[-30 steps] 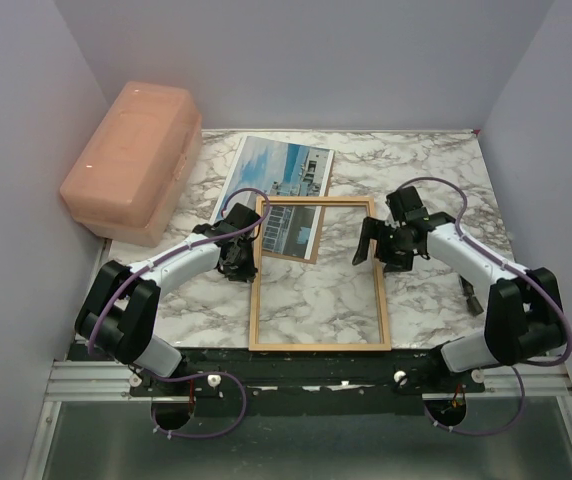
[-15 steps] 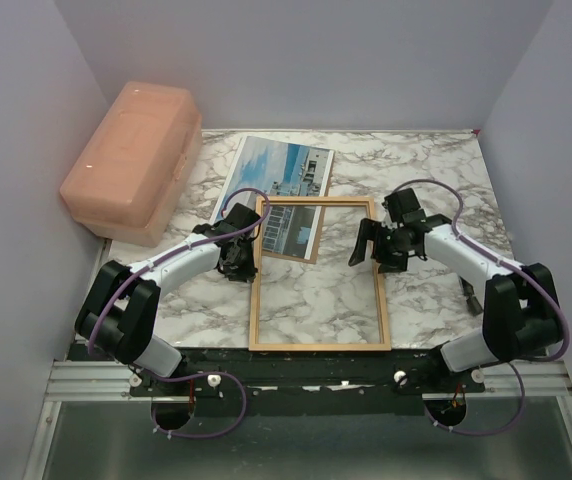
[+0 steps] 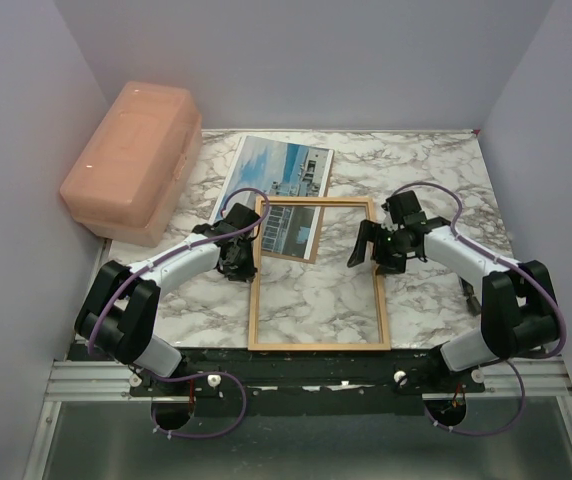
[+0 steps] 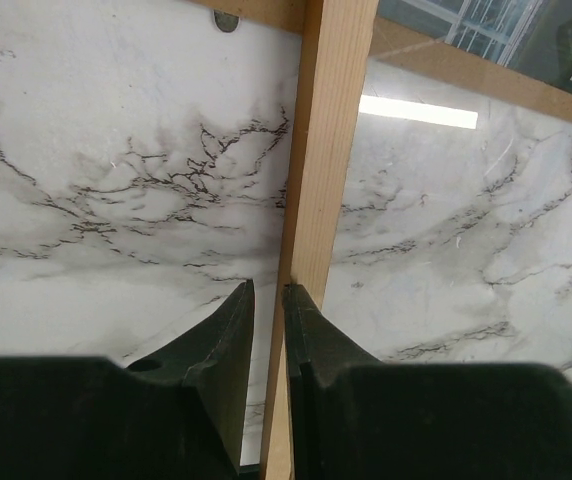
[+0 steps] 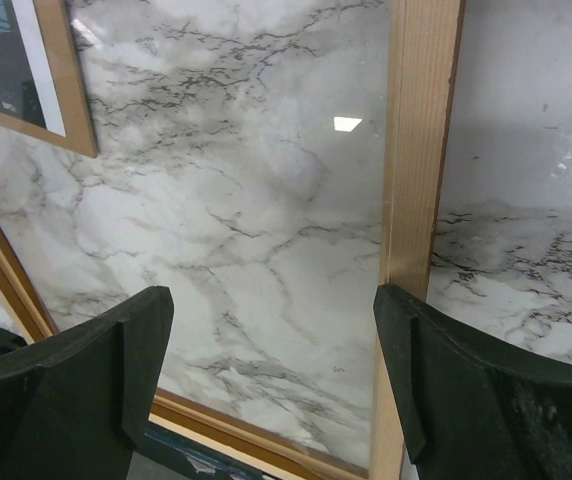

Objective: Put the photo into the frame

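Only the right tool (image 3: 371,245) has shifted, edging a little leftward toward the frame (image 3: 316,346) with its jaws drawn in slightly. The left tool (image 3: 238,255) has not moved. The right tool's jaws are spread wide and hold nothing. In its wrist view the frame's right rail runs down between the fingers, close to the right-hand one. The left tool is nearly closed and appears to rest its right finger on the frame's left rail.

The frame lies flat mid-desk (image 3: 416,170), long axis running from near edge to far edge. The photo (image 3: 281,170) lies beyond the frame's far-left corner, toward the far edge and left of centre. Its near part is tucked under that corner and shows through the opening. Its long axis also runs roughly near to far, tilted slightly. From either tool the photo lies farther out, and the left tool is closer to it.

Count: one photo, one frame, one pink box (image 3: 131,160) at the far-left corner, and two tools.
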`<state>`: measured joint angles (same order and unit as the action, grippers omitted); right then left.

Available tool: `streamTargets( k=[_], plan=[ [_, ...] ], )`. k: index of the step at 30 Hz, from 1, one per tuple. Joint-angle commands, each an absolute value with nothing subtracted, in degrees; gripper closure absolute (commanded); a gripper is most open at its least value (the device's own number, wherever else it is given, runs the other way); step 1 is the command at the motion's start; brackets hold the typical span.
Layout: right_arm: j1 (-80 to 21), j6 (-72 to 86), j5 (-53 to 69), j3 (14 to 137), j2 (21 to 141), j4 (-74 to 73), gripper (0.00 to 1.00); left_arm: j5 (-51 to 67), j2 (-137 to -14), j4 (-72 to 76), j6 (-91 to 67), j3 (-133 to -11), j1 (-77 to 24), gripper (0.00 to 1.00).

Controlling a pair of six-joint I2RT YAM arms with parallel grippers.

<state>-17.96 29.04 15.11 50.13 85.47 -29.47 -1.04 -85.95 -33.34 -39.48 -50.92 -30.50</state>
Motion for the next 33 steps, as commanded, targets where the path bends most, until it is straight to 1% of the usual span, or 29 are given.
streamTargets(
  k=[1, 6, 13, 20, 23, 26, 27, 31, 33],
  plan=[
    [-18.28, 30.75, 25.12, 47.1, 88.12, -22.94, 0.11, -2.29, -87.18, -33.24, -39.46, -49.39, -30.76, 0.8],
    [-18.28, 32.59, 30.13, 46.85, 87.05, -20.58, 0.11, -2.29, -87.25, -33.39, -39.38, -49.48, -30.76, 0.8],
    [-18.28, 34.21, 30.97, 47.72, 82.82, -20.39, 0.11, -2.29, -87.33, -33.48, -39.27, -49.61, -30.76, 0.8],
    [-18.24, 35.51, 32.88, 47.44, 81.43, -18.91, 0.12, -2.29, -87.34, -33.44, -39.22, -49.57, -30.75, 0.8],
    [-18.28, 35.36, 30.35, 47.15, 81.23, -19.23, 0.12, -2.37, -87.33, -33.55, -39.29, -49.65, -30.76, 0.81],
    [-18.17, 34.34, 25.38, 47.35, 81.3, -21.36, 0.11, -3.43, -87.1, -34.62, -39.46, -50.35, -30.81, 0.9],
    [-18.19, 33.99, 23.95, 47.42, 81.22, -22.28, 0.11, -4.23, -87.05, -35.45, -39.61, -50.86, -31.2, 0.91],
    [-17.22, 32.72, 18.51, 46.78, 79.98, -24.61, 0.09, -9.76, -87.72, -40.28, -40.7, -54.1, -34.55, 0.91],
    [-16.11, 32.03, 17.1, 46.53, 79.35, -25.75, 0.08, -12.31, -88.5, -42.52, -41.45, -55.97, -36.42, 0.88]
  ],
)
